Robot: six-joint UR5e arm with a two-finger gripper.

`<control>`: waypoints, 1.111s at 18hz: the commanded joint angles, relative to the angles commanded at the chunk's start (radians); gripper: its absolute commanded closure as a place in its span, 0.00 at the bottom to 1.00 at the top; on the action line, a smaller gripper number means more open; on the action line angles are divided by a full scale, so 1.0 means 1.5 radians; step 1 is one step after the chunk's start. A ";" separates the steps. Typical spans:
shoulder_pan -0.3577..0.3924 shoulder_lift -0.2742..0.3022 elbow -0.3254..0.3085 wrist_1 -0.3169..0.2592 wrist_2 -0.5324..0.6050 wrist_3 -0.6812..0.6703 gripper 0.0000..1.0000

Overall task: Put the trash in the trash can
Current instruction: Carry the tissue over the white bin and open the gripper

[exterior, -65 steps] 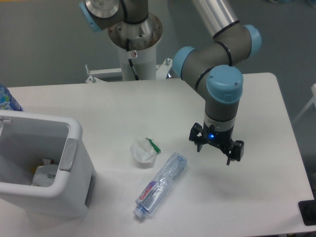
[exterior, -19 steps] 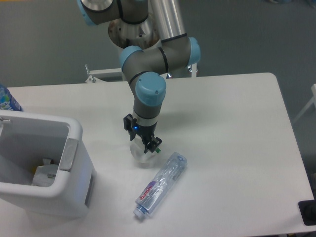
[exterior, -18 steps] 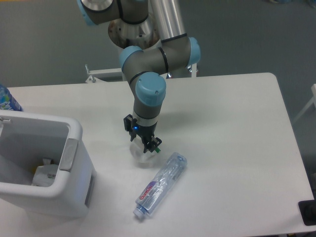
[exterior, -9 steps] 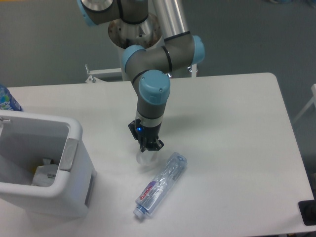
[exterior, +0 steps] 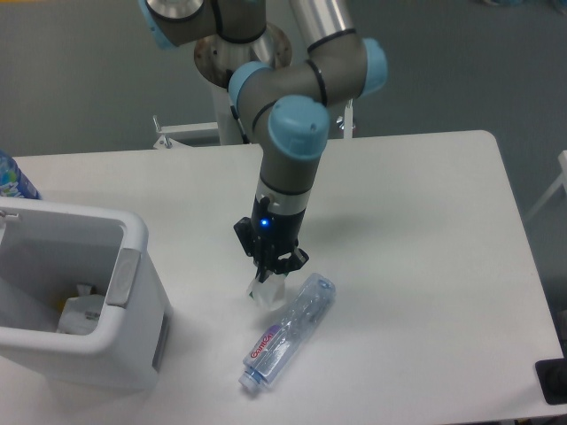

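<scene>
The pincer (exterior: 269, 268) is clamped on the white wrapper (exterior: 268, 290), which hangs just beneath its tips, above the white counter (exterior: 416, 266). The crushed bottle (exterior: 289, 331) with the pink-purple label lies on the counter just below and right of the pincer. The white bin (exterior: 133, 301) stands well to its left, with scraps inside.

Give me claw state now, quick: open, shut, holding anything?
Claw: shut on the crumpled white wrapper, which hangs below its tips just beside the clear crushed bottle.
</scene>
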 joint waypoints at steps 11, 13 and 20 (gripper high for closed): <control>-0.026 0.017 0.185 0.002 -0.126 -0.223 1.00; -0.057 0.031 0.177 0.003 -0.125 -0.224 1.00; -0.153 0.044 0.145 0.004 -0.120 -0.225 0.96</control>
